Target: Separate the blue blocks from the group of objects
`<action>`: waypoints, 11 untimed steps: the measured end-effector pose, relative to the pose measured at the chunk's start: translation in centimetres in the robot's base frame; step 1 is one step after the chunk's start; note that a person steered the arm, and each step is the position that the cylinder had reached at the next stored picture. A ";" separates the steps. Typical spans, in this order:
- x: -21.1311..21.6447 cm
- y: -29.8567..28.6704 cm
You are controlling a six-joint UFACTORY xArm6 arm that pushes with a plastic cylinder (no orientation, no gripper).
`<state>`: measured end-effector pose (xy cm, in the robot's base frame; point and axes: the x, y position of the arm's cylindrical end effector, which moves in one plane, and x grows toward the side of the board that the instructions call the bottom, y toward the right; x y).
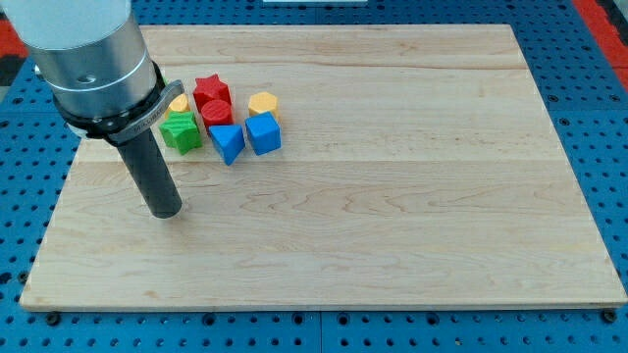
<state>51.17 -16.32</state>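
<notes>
A blue cube [263, 133] and a blue triangular block [228, 142] sit side by side at the lower right of a tight group of blocks in the board's upper left. Touching or close to them are a red cylinder [216, 113], a red star [211, 91], a yellow hexagonal block [262, 104], a green star-like block [182, 130] and a yellow block [180, 103] partly hidden by the arm. My tip [165, 210] rests on the board below and to the left of the group, apart from the green block.
The wooden board [392, 196] lies on a blue perforated table [599, 98]. The arm's silver body [93, 59] covers the view's upper left corner.
</notes>
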 end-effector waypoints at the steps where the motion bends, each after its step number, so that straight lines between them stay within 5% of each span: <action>1: 0.1 -5.6; 2: -3.2 -10.7; 3: -6.8 -9.2; 6: -9.7 11.3; 7: -9.9 14.2; 9: -12.4 9.0; 11: -13.0 15.1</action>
<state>38.20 -1.20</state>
